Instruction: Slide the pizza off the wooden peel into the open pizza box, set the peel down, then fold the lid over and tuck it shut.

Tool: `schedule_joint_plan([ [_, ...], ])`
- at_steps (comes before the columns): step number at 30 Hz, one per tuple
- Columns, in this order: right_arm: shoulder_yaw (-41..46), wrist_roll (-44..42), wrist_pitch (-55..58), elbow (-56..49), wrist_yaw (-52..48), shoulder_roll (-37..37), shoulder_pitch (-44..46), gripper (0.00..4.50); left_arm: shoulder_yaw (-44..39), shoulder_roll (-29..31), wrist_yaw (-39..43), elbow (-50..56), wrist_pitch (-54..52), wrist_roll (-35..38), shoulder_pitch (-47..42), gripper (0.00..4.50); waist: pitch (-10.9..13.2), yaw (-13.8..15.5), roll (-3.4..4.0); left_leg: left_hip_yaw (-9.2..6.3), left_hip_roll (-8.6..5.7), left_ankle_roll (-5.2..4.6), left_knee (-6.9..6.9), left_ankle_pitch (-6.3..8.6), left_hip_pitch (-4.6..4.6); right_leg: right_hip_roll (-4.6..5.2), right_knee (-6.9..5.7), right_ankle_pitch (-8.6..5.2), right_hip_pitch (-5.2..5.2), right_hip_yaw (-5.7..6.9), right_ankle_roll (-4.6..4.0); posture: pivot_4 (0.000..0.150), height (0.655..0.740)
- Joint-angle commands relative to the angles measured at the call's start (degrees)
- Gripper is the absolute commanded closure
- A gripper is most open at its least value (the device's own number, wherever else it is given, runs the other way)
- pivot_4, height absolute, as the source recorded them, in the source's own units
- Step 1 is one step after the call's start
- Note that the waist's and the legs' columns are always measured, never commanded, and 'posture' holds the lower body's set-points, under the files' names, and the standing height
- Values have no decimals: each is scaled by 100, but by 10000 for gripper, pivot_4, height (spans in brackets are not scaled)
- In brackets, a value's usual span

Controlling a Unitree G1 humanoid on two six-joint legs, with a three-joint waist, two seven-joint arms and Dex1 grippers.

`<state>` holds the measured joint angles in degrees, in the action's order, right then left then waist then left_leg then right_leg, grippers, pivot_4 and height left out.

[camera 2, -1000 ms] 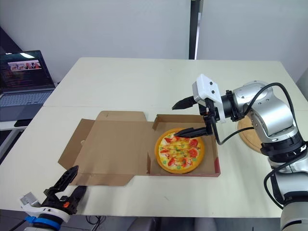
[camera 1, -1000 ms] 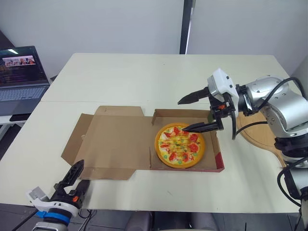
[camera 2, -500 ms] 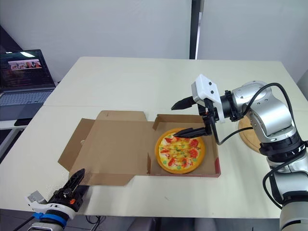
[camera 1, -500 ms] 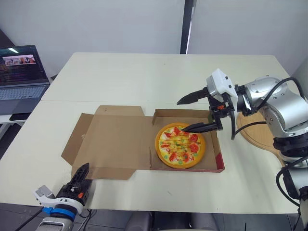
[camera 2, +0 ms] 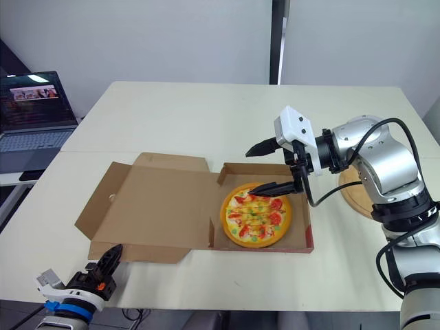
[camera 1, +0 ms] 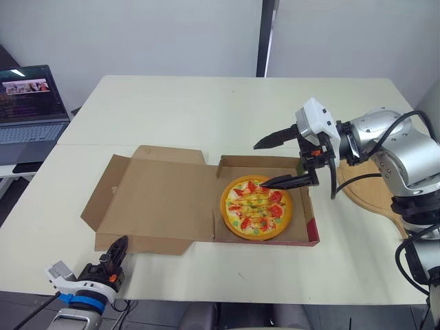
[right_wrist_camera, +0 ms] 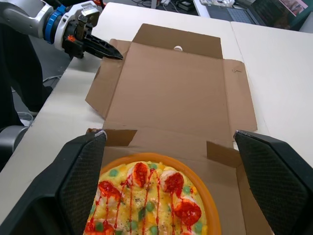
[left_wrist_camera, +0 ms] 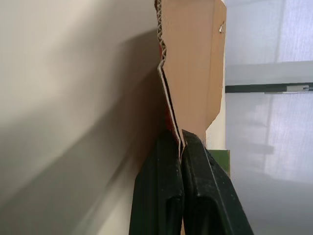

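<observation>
Right eye view: pizza (camera 2: 256,215) inside open box (camera 2: 157,206).

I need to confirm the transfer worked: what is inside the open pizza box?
The pizza lies in the pizza box, with the open right pincer over its far edge. The box floor beneath the pizza is covered. The left pincer pinches the lid.
</observation>
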<state>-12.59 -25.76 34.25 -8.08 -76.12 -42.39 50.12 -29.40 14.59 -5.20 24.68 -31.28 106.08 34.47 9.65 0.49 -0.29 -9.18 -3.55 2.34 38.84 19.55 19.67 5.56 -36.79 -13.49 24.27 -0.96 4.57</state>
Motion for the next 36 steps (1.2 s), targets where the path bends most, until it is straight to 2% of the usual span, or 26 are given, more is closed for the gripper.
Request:
schedule_joint_plan([
  [1,221,102,-147,-77,155,-74,-56,0,-225,266,261,348,-55,-205,95,44782,2,-9,-3,-1,0,1,0,1,0,-1,1,0,0,1,0,1500,7400],
  [9,233,613,-459,22,878,21,-255,0,-379,918,608,521,-150,-255,-222,44782,3,-21,-5,-1,3,2,-1,1,2,-4,1,-1,3,0,-1,1500,7400],
  [14,255,1118,-641,644,1375,-16,-123,0,-433,1423,741,619,-234,-334,-630,44782,3,-19,-6,-1,1,4,-1,1,2,-4,0,0,4,-1,-2,1500,7400],
  [17,212,1576,-837,1253,1758,-45,31,6246,-396,1734,714,765,-285,-272,-944,45000,4,-18,-6,-1,1,5,-1,1,3,-4,0,1,5,-1,-4,1500,7400],
  [22,-131,2520,-1629,2440,2156,-32,201,23486,-296,2026,798,805,-374,-296,-1350,45000,4,-56,-6,3,2,6,-3,1,3,-5,0,1,8,-4,-5,1500,7400],
  [28,-730,3601,-2825,4715,2523,358,940,44386,-245,2232,1079,590,-565,-505,-1586,45000,6,-109,-4,9,7,7,-9,1,5,-10,-2,2,17,-9,-9,1500,7400],
  [32,-969,3977,-3419,5869,2417,600,1290,44386,-257,2350,1252,358,-684,-646,-1751,45000,6,-159,-4,10,10,8,-11,1,5,-15,-1,2,18,-10,-13,1500,7400],
  [36,-1066,4112,-3864,6321,1852,638,1396,44386,-151,2599,1499,1,-894,-880,-2187,45000,7,-148,-4,3,7,8,-9,1,9,-15,-1,3,18,-7,-14,1500,7400],
])
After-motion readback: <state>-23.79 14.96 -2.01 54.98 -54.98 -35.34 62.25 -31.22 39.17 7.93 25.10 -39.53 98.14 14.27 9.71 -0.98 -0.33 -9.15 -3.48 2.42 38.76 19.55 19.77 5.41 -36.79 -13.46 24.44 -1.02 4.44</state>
